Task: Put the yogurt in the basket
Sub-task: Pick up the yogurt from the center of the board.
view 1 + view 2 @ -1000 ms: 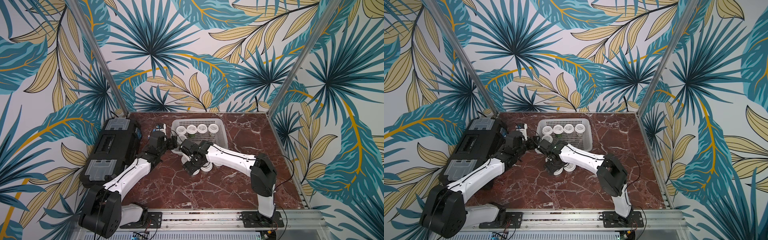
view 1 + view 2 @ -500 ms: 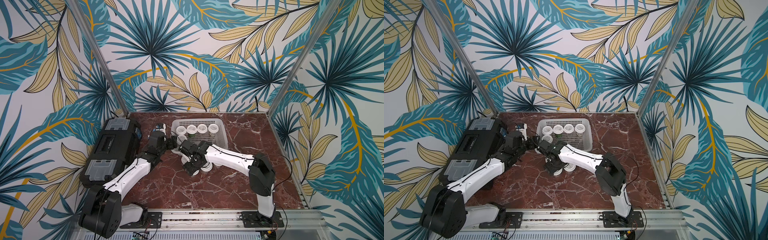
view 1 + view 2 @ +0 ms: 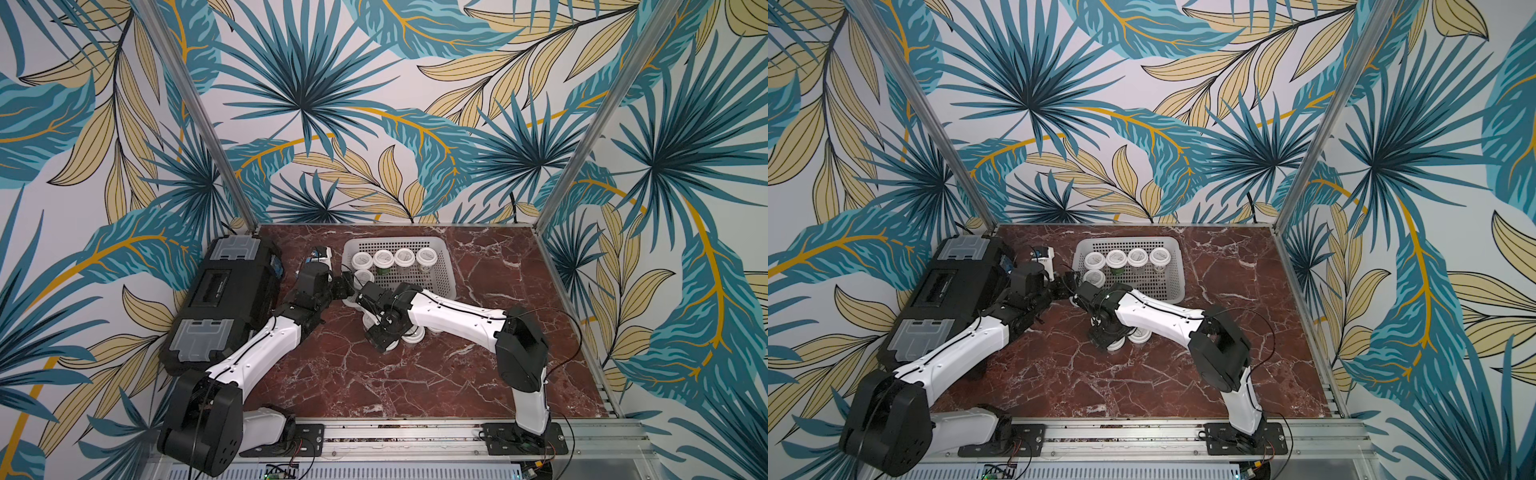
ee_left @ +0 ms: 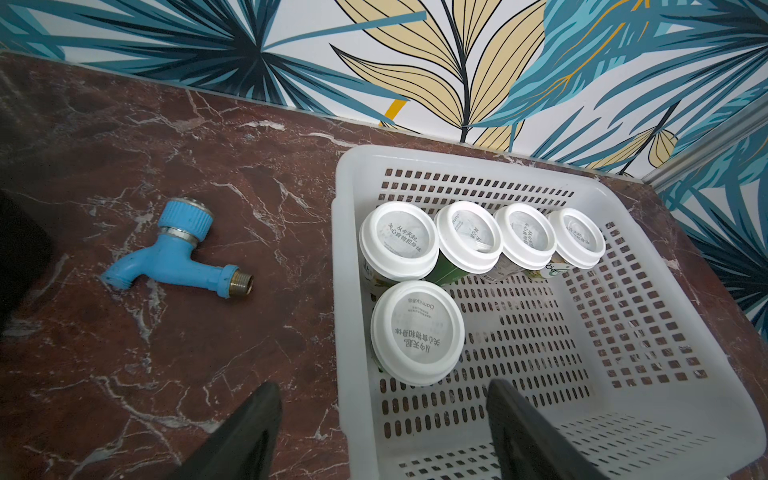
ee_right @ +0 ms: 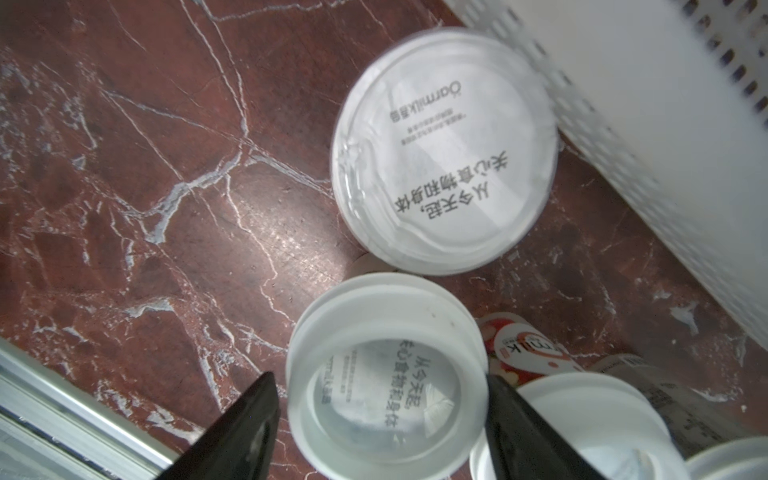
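Right arm point(image 3: 453, 318), folded low over red marble bench point(image 3: 498, 270): jaws straddle white-lidded round yogurt cup point(image 5: 388, 386), lower centre, grip indeterminate; left jaws spread.

Both top views look down from high in front of the basket point(image 3: 440, 274), sharing the table point(image 3: 415, 386); the left wrist camera sits close above the basket; the right wrist camera faces down close beside it.

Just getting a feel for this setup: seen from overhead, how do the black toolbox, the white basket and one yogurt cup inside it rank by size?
In a top view, largest to smallest:
1. black toolbox, clearly largest
2. basket
3. yogurt cup, smallest; the cups in the basket all look alike
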You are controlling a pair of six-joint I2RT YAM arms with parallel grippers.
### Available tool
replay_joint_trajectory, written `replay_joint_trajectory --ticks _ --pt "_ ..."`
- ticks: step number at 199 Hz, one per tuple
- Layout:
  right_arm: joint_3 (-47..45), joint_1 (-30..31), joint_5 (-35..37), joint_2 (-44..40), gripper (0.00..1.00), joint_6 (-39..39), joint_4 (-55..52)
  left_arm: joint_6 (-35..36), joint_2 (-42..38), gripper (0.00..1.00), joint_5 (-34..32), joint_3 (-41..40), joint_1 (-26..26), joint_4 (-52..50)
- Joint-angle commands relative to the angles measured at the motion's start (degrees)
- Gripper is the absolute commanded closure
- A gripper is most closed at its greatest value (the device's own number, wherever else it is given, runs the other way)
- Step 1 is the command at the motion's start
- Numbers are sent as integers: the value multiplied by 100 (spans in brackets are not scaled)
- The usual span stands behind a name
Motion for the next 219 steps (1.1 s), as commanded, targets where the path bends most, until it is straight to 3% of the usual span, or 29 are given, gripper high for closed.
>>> replay_joint_trajectory --ticks 1,99,147,219 --pt "50 42 56 139 22 -34 -182 26 -112 18 -38 -48 64 74" --pt "186 86 65 -60 30 -49 -367 -94 -263 18 111 -255 373 164" --pt "321 89 -106 -196 32 -103 -497 -395 -391 18 611 -574 796 543" --pt "652 94 -88 -311 33 -225 -861 -413 -360 19 658 -593 829 589"
